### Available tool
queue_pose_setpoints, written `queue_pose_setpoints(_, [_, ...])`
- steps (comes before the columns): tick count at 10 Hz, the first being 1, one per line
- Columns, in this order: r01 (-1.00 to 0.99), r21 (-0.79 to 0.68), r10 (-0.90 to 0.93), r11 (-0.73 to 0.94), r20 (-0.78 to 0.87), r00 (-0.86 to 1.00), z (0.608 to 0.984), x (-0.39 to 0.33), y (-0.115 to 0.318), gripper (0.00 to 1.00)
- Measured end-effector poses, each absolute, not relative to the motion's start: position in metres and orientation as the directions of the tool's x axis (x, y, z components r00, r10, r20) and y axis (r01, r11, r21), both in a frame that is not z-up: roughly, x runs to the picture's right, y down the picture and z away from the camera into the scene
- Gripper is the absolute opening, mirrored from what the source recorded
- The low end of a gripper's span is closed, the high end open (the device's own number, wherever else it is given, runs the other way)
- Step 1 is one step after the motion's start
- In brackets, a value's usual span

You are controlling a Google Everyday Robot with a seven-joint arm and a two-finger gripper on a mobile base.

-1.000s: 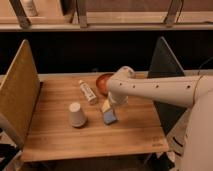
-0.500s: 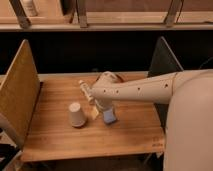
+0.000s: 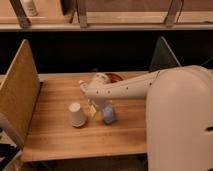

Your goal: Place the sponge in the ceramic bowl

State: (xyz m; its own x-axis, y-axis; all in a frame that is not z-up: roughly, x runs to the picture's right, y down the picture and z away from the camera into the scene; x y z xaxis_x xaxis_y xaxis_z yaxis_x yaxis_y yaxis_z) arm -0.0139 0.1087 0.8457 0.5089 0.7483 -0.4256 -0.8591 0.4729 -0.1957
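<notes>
Our claw hangs low over the wooden surface, right at the small flat blue sponge; it is still open and grips nothing. An upturned white cup stands to the left. Farther back, the glossy reddish-orange ceramic bowl peeks from behind the arm. We judge the grasp is yet to be made; next comes a secure hold, a lift, and a carry back to the bowl.

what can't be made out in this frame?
Camera view:
- ceramic bowl: only a sliver of the back rim shows. The arm covers the rest, so the inside is hidden.
- end effector: down between the white cup and the sponge. Whether it touches the sponge is blurred and partly hidden by the arm.
- table: right part blocked by the robot's body.
</notes>
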Motion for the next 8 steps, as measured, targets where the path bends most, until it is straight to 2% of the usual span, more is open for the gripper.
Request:
queue_pose_setpoints(3, [-0.904,-0.125,0.800,0.410,-0.426,0.422,0.860,0.009,0.082,0.78])
queue_pose_setpoints(8, [-0.936,-0.069,0.789,0.346,-0.518,0.330,0.881,0.041,0.099,0.78])
